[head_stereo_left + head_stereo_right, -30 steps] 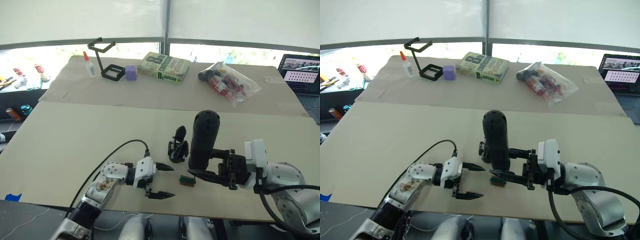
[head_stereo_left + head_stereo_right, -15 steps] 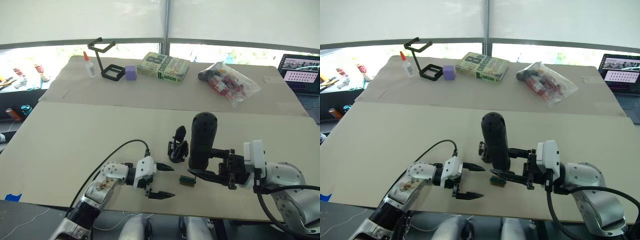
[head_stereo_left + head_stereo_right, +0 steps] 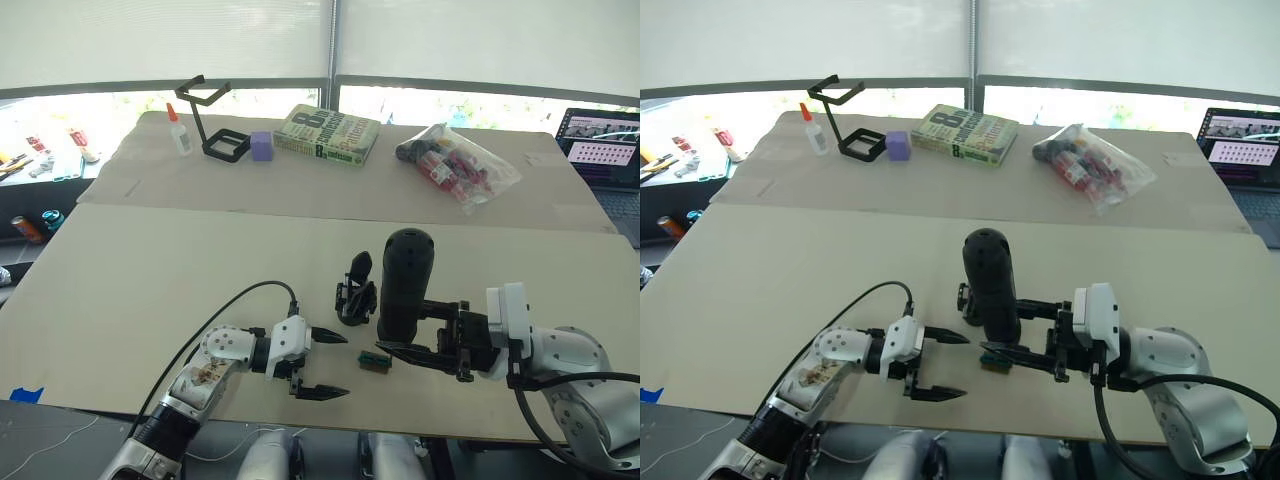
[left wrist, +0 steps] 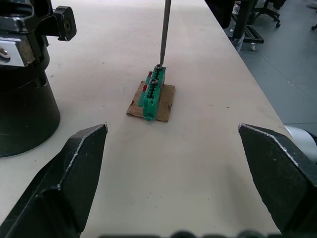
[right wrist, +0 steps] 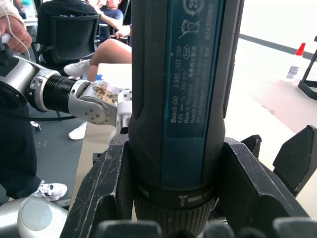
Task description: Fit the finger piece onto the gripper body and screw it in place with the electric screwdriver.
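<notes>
item: right tool (image 3: 425, 330), clamped on the thick black cylindrical electric screwdriver (image 3: 404, 282), held upright, its thin metal bit (image 4: 164, 30) down on a screw in the small green screw block (image 4: 154, 93) at the near edge of the beige counter (image 3: 150, 270).
item: left tool (image 3: 330, 364), fingers wide apart, holding nothing, just beside the block.
item: small chunky black gripper body (image 3: 355, 292), standing on the counter just behind the screwdriver.
item: finger piece, not made out as a loose part.
step, by judgement: picking up a screw on the bit.
next calls for: lifting the bit straight up without tipping the block, then carrying it to the gripper body.
</notes>
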Robot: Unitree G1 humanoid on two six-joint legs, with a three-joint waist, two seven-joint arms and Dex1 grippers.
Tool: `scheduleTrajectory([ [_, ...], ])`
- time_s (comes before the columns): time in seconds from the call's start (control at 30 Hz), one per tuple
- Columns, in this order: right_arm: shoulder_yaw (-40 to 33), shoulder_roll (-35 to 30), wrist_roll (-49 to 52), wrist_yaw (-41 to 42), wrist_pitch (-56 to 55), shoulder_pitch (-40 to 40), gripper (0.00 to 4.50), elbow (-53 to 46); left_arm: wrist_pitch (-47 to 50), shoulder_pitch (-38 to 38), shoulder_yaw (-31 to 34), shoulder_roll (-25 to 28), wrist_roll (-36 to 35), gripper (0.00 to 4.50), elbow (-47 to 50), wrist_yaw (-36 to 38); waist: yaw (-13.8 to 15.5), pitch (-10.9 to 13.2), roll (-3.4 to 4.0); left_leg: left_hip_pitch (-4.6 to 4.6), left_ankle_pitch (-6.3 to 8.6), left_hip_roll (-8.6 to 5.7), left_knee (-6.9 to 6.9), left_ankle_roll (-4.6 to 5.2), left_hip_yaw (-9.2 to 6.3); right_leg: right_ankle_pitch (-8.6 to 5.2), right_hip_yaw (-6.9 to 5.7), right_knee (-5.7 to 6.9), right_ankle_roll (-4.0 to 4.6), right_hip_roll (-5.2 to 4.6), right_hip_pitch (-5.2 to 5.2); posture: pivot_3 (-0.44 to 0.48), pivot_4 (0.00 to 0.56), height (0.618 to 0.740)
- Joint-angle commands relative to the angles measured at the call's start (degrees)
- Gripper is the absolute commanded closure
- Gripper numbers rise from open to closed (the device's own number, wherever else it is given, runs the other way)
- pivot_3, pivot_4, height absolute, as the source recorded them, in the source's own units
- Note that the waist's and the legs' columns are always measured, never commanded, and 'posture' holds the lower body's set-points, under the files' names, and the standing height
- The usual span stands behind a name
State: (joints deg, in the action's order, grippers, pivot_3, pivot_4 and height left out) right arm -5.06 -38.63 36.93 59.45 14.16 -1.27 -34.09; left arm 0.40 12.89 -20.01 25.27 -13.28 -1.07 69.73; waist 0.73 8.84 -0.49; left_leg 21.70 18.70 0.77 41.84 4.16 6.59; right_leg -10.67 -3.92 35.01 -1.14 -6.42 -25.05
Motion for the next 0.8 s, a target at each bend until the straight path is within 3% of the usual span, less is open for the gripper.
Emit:
scheduleTrajectory([
  [0.03, -1.1, 0.7, 0.4, -0.1, -2.5, 0.4, 2.57, -1.5, -1.6, -0.1, -0.3, -0.2, 0.4, 0.00, -1.2, 0.3, 0.0, 0.0, 0.00, 0.00, 0.00, 0.00, 0.00, 0.00, 0.00, 0.00, 0.00, 0.00, 0.00, 0.00, 0.00, 0.000, 0.150, 0.740],
  [0.8, -1.2, 1.2, -0.4, 0.0, -2.4, 0.8, 2.57, -1.2, -4.2, -0.6, -0.4, -0.4, 0.5, 0.00, -3.6, 0.7, 0.0, 0.0, 0.01, -0.07, 0.00, 0.00, 0.00, 0.00, 0.00, 0.00, 0.00, 0.00, 0.00, -0.01, 0.05, 0.000, 0.150, 0.740],
])
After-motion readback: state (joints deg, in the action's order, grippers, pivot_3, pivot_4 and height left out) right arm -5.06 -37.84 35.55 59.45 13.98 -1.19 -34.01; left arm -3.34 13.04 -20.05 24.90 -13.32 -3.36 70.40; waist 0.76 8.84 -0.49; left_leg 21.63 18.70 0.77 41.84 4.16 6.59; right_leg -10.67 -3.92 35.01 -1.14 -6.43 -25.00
